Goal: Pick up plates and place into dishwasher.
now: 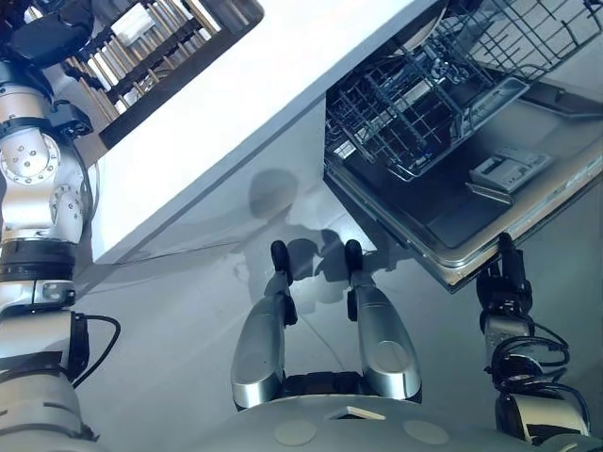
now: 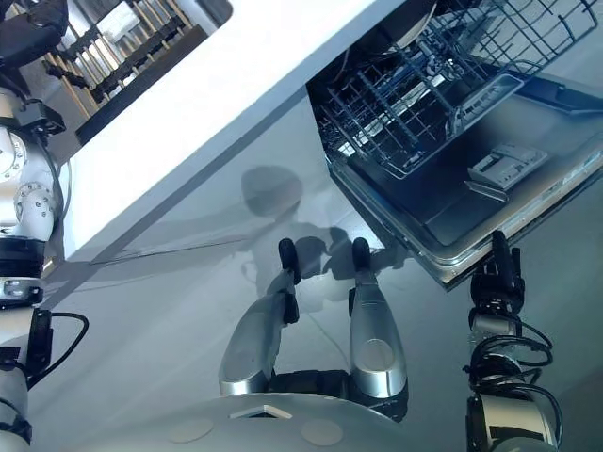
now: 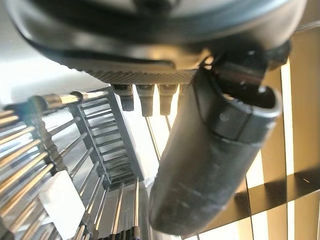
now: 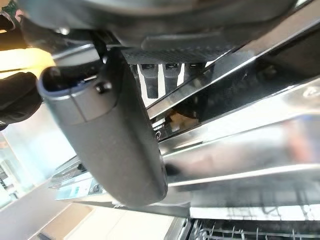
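The dishwasher point(image 1: 452, 141) stands open beneath the desk point(image 1: 236, 104), its door point(image 1: 513, 212) folded down and a wire basket point(image 1: 405, 122) drawn out over it. The right hand point(image 1: 504, 282) hangs just below the door's front edge, fingers straight and loosely spread, holding nothing. Well away from the dishwasher, the left hand point(image 3: 150, 30) hovers over a drying rack point(image 1: 151, 47) of metal rods on the desk, thumb standing out, fingers relaxed and empty.

A pale curved rim point(image 2: 419, 24) deep inside the dishwasher may be a plate, but it is too small to tell. I cannot make out a plate among the rods.

This looks like the reach to close the dishwasher. The next move calls for raising the door with the right hand and pushing it shut.
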`<state>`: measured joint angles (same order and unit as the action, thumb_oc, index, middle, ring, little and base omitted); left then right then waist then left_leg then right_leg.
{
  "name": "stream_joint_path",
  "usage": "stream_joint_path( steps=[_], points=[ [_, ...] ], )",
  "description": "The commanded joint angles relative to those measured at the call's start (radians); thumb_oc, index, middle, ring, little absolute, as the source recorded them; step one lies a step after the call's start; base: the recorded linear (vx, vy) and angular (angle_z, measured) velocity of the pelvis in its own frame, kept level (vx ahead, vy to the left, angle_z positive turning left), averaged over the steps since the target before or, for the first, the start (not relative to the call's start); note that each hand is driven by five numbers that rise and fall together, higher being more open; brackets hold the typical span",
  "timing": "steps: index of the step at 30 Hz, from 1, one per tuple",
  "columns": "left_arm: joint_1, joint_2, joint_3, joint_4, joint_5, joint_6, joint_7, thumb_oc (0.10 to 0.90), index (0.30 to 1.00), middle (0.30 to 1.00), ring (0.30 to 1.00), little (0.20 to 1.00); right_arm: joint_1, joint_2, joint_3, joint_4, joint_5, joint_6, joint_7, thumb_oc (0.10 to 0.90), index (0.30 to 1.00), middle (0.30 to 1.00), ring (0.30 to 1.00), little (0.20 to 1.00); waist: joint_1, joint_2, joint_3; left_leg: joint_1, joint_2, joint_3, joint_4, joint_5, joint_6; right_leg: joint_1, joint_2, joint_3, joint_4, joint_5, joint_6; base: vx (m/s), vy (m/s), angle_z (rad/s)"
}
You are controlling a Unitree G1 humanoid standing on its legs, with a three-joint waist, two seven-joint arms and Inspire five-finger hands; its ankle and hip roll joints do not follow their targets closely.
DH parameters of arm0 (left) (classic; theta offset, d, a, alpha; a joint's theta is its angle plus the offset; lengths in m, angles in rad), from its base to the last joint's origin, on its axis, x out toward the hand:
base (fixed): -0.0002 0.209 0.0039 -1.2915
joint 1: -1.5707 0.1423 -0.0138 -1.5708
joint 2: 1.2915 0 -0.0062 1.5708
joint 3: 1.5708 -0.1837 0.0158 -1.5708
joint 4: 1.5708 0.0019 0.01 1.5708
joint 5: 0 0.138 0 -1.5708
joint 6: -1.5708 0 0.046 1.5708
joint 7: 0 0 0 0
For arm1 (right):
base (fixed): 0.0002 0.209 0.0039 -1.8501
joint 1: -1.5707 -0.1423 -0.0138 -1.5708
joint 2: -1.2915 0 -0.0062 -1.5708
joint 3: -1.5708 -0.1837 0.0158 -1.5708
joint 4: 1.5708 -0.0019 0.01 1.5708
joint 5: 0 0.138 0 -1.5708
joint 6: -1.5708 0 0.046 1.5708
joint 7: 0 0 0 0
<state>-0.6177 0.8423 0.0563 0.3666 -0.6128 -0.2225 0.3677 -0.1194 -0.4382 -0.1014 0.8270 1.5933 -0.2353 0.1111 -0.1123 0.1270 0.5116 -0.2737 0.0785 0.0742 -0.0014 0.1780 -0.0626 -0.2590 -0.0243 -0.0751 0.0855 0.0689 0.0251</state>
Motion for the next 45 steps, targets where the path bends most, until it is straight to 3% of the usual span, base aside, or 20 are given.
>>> stream_joint_path(
  steps=[1, 4, 12, 20, 24, 29, 32, 35, 38, 40, 45],
  points=[
    [-0.018, -0.058, 0.008, -0.015, 0.022, -0.163, 0.03, 0.8, 0.9, 0.9, 0.9, 0.9, -0.341, 0.105, 0.271, -0.495, -0.087, 0.132, 0.349, 0.8, 0.9, 0.9, 0.9, 0.9, 0.038, -0.076, 0.008, 0.001, -0.13, 0.039, 0.218, -0.203, 0.061, -0.002, -0.001, -0.005, 0.019, -0.018, 0.019, 0.02, 0.029, -0.09],
    [0.008, -0.077, 0.016, 0.014, 0.042, -0.183, 0.016, 0.8, 0.9, 0.9, 0.9, 0.9, -0.363, 0.128, 0.312, -0.692, -0.154, 0.178, 0.432, 0.8, 0.9, 0.9, 0.9, 0.9, 0.033, -0.084, 0.008, 0.012, -0.132, 0.044, 0.215, -0.201, 0.063, -0.001, -0.002, -0.004, 0.026, -0.021, 0.022, 0.02, 0.045, -0.21],
    [0.036, -0.093, 0.041, 0.061, 0.029, -0.205, -0.018, 0.8, 0.9, 0.9, 0.9, 0.9, -0.455, 0.167, 0.327, -0.996, -0.231, 0.226, 0.532, 0.8, 0.9, 0.9, 0.9, 0.9, 0.03, -0.089, 0.006, 0.04, -0.139, 0.056, 0.214, -0.206, 0.072, 0.014, -0.005, 0.006, 0.033, -0.025, 0.02, 0.02, 0.061, -0.32],
    [0.043, -0.085, 0.053, 0.109, -0.003, -0.203, -0.068, 0.8, 0.9, 0.9, 0.9, 0.9, -0.489, 0.158, 0.306, -1.091, -0.234, 0.228, 0.486, 0.8, 0.9, 0.9, 0.9, 0.9, 0.035, -0.094, -0.021, 0.07, -0.141, 0.059, 0.214, -0.215, 0.074, 0.046, -0.008, 0.009, 0.026, -0.03, 0.018, 0.03, 0.03, -0.01],
    [0.056, -0.087, 0.055, 0.131, -0.014, -0.211, -0.087, 0.8, 0.9, 0.9, 0.9, 0.9, -0.455, 0.172, 0.281, -1.059, -0.243, 0.192, 0.347, 0.8, 0.9, 0.9, 0.9, 0.9, 0.032, -0.098, -0.039, 0.087, -0.141, 0.059, 0.204, -0.217, 0.075, 0.06, -0.008, 0.011, 0.021, -0.031, 0.019, 0.03, 0.022, 0.44],
    [0.139, -0.099, 0.083, 0.113, 0.001, -0.239, -0.107, 0.8, 0.9, 0.9, 0.9, 0.9, -0.321, 0.189, 0.214, -0.921, -0.357, 0.132, 0.168, 0.8, 0.9, 0.9, 0.9, 0.9, 0.022, -0.099, -0.071, 0.121, -0.146, 0.059, 0.173, -0.216, 0.079, 0.083, -0.005, 0.018, 0.014, -0.036, 0.024, 0.04, 0.053, 0.52],
    [0.238, -0.123, 0.115, 0.035, 0.035, -0.242, -0.102, 0.8, 0.9, 0.9, 0.9, 0.9, -0.198, 0.165, 0.176, -0.85, -0.389, 0.132, 0.137, 0.8, 0.9, 0.9, 0.9, 0.9, 0.017, -0.099, -0.097, 0.152, -0.149, 0.061, 0.146, -0.216, 0.084, 0.105, -0.002, 0.022, 0.004, -0.042, 0.027, 0.05, 0.076, 0.42],
    [0.352, -0.169, 0.143, -0.069, 0.088, -0.241, -0.087, 0.8, 0.9, 0.9, 0.9, 0.9, -0.05, 0.149, 0.143, -0.748, -0.389, 0.119, 0.183, 0.8, 0.9, 0.9, 0.9, 0.9, 0.017, -0.101, -0.13, 0.194, -0.154, 0.053, 0.11, -0.214, 0.092, 0.142, 0.008, 0.025, -0.006, -0.054, 0.028, 0.07, 0.063, 0.07],
    [0.386, -0.184, 0.152, -0.109, 0.097, -0.233, -0.087, 0.8, 0.9, 0.9, 0.9, 0.9, 0.003, 0.135, 0.131, -0.687, -0.397, 0.089, 0.176, 0.8, 0.9, 0.9, 0.9, 0.9, 0.019, -0.102, -0.147, 0.215, -0.154, 0.045, 0.09, -0.211, 0.095, 0.159, 0.013, 0.025, -0.007, -0.061, 0.027, 0.05, 0.033, 0.03],
    [0.415, -0.195, 0.165, -0.144, 0.11, -0.215, -0.091, 0.8, 0.9, 0.9, 0.9, 0.9, 0.058, 0.128, 0.11, -0.618, -0.466, 0.035, 0.155, 0.8, 0.9, 0.9, 0.9, 0.9, 0.019, -0.103, -0.175, 0.244, -0.152, 0.034, 0.058, -0.205, 0.098, 0.181, 0.019, 0.021, -0.007, -0.071, 0.028, 0.06, 0.028, 0.05],
    [0.443, -0.202, 0.165, -0.183, 0.188, -0.175, -0.085, 0.8, 0.9, 0.9, 0.9, 0.9, 0.123, 0.145, 0.066, -0.554, -0.703, -0.126, -0.011, 0.8, 0.9, 0.9, 0.9, 0.9, 0.014, -0.101, -0.235, 0.3, -0.144, 0.016, -0.016, -0.186, 0.098, 0.221, 0.034, 0.012, -0.008, -0.089, 0.028, 0.04, 0.012, 0.1]
  ],
)
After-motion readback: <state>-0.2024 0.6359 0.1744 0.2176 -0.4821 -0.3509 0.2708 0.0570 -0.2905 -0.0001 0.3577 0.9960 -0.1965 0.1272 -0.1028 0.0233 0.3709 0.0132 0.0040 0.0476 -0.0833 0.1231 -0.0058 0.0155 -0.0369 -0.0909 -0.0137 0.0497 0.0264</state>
